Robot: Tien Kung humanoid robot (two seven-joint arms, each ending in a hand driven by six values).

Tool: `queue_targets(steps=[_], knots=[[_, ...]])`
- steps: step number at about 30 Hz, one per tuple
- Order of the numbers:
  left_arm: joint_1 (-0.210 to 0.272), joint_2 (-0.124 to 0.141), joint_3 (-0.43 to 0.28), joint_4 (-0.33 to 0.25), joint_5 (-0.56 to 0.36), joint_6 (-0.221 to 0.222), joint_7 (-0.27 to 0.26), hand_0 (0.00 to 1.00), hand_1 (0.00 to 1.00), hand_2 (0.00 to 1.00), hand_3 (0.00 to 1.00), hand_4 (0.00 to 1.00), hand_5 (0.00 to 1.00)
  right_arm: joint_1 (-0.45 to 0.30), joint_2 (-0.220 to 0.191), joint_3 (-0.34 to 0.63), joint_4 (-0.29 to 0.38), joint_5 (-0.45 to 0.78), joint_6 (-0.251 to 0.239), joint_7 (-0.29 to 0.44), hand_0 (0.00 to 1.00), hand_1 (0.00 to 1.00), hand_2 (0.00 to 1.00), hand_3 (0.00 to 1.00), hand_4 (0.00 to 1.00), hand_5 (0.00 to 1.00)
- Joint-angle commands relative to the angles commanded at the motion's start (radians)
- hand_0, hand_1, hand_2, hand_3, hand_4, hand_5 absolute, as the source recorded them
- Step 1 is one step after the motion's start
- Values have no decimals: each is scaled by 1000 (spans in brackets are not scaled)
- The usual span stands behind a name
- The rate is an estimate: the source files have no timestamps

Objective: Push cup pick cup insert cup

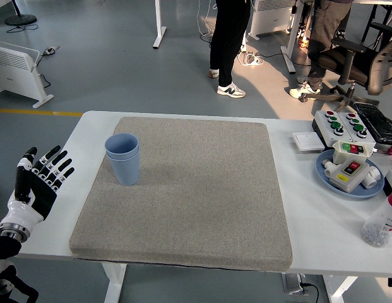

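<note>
Ribbed blue cups [123,158] nested, upright on coarse beige square mat [202,208], near mat's left edge. Left hand [36,183] left of mat, fingers spread, empty, well apart from cups.

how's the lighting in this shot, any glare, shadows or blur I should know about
Head view: even, soft light over the mat, with the blue cup casting only a faint shadow; a bright, overexposed sunlit patch on the floor at upper right; the whole frame is sharp, with no motion blur on the left hand.
</note>
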Motion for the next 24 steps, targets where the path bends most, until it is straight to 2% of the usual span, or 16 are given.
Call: queue_targets(steps=[24], knots=[[0,-2,4,7,3,0,0,885,891,893,892,638,998,2,0,9,-1,-12,3,0,529,504,554,553,122,826]])
